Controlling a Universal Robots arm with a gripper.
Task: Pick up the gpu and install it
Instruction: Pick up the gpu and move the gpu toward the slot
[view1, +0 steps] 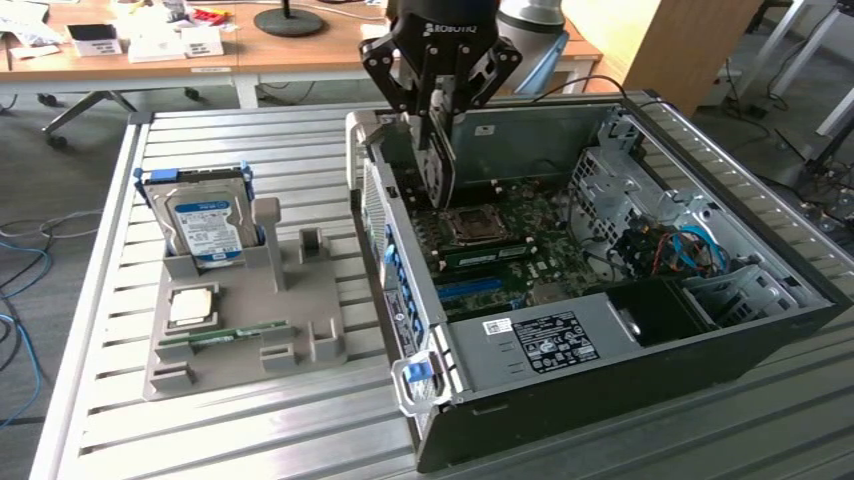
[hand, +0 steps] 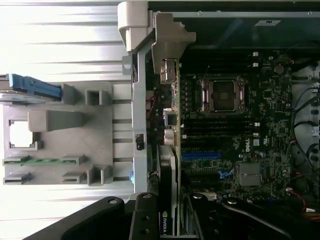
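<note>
Claw clamped on gpu, card upright inside the open case.

My claw (view1: 435, 112) grips the gpu (view1: 437, 170) by its top edge, jaws narrow around the thin card. It hangs on edge in the computer case (view1: 601, 400), close to the wall on the exterior view's left, over the motherboard (view1: 534, 255) beside the CPU socket (view1: 474, 225). Can't tell if it touches a slot. The hard drive (view1: 207, 225) and memory stick (view1: 220, 338) sit in the grey holder (view1: 314, 290) outside the case.

The arm (view1: 534, 12) runs off the top edge. The gripper (view1: 437, 112) covers the upper end of the gpu (view1: 439, 170), and we can't tell whether its lower edge touches the board (view1: 534, 245). The drive (view1: 200, 225) label is too small to read.
</note>
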